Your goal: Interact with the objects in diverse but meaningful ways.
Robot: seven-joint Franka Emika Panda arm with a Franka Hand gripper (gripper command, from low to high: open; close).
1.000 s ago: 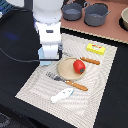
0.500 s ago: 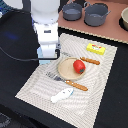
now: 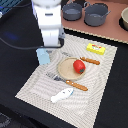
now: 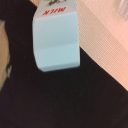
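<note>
Here, a light-blue carton (image 3: 43,55) sits upright, long axis vertical, at the exterior view's centre left beneath the white end effector (image 3: 49,44). Its grip cannot be told. A red tomato (image 3: 79,66) rests on the tan plate (image 3: 63,69).

Light-blue carton (image 3: 43,56) at mat edge; red tomato (image 3: 79,66), white fish (image 3: 62,94), yellow box (image 3: 96,48) nearby.

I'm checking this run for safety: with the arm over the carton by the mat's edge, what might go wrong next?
The light-blue carton sits at the placemat edge; a nudge may tip it or slide it off. The gripper, hidden in both views, hangs close above it, so an off-centre descent might knock it over. A sideways sweep risks hitting the nearby plate and red tomato.
</note>
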